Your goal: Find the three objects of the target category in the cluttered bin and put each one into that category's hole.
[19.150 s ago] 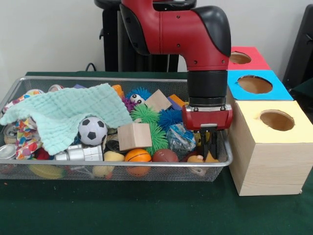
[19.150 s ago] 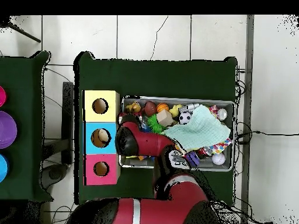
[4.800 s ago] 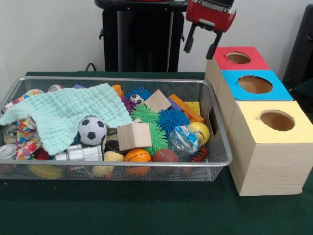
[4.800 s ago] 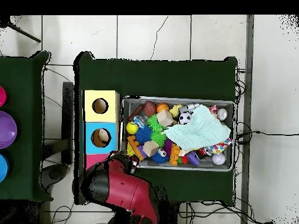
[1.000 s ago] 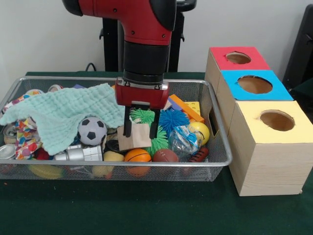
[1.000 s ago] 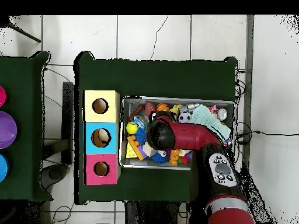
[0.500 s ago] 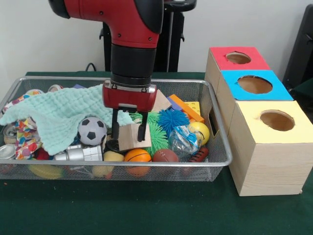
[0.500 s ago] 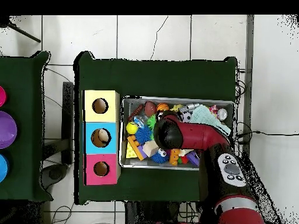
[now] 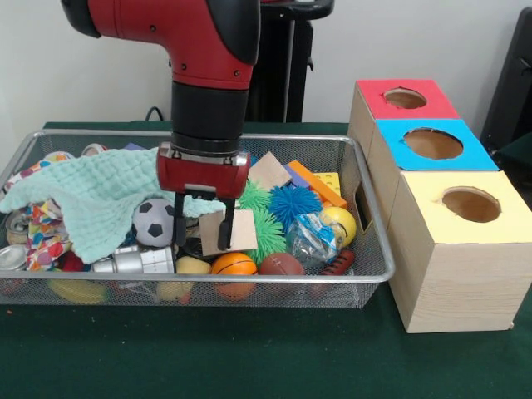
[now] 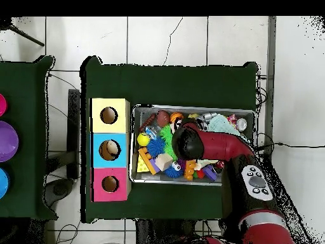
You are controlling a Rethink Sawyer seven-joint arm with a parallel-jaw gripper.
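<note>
Tool (image 9: 201, 233) hanging spread open in wire bin (image 9: 366, 241), one finger touching left edge of wooden block (image 9: 233, 230).

Your gripper (image 9: 202, 223) stands hemmed in: wooden block (image 9: 228, 230) against one finger, soccer ball (image 9: 155, 222) and green cloth (image 9: 104, 194) by the other, orange ball (image 9: 233, 264) below. Above lies open room.

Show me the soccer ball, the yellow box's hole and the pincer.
soccer ball (image 9: 153, 222), front view, its white and black face.
yellow box's hole (image 9: 470, 204), front view, its dark middle.
pincer (image 9: 202, 233), front view, between its tips.
</note>
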